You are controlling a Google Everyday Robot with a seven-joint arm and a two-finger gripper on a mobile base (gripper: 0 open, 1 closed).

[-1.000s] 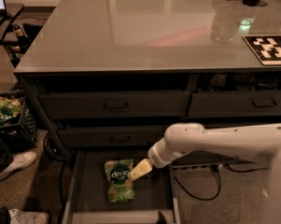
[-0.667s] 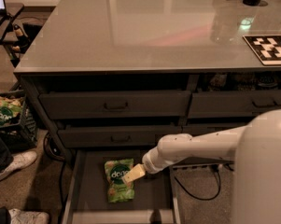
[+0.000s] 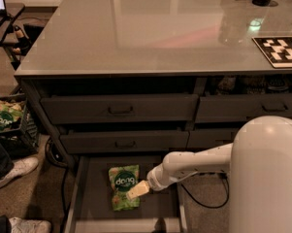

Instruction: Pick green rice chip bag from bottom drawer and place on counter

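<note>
Bag: the green rice chip bag (image 3: 124, 186) is laid flat on the floor of the bottom drawer (image 3: 94, 204), logo up, left of centre, clear of both side walls.
Drawer: pulled fully out under the cabinet, nothing else seen on its floor.
Gripper: the gripper (image 3: 137, 190) is set at the bag's right edge, low over the drawer floor, reached in from the right; its pale tip overlaps the bag. How far the jaws are parted cannot be told, nor whether the bag is pinched.
Arm: a white arm (image 3: 194, 166) is stretched left from the big white body (image 3: 267, 178) at lower right.
Step in hand (judged): grasp being set up on the bag's right edge.
How to do it well: the crinkly film should be pinched at the edge, not pressed flat; the lift should be kept straight up until the drawer walls and the closed drawers (image 3: 121, 109) above are cleared.
Risk: thin bag may slip or be shoved left.
Counter: the counter (image 3: 150, 33) is glossy and broad; a patterned board (image 3: 280, 50) sits at its right, so the left part is the better drop zone.
Elsewhere: similar green bags in a crate (image 3: 7, 118) at far left, to be ignored.
</note>
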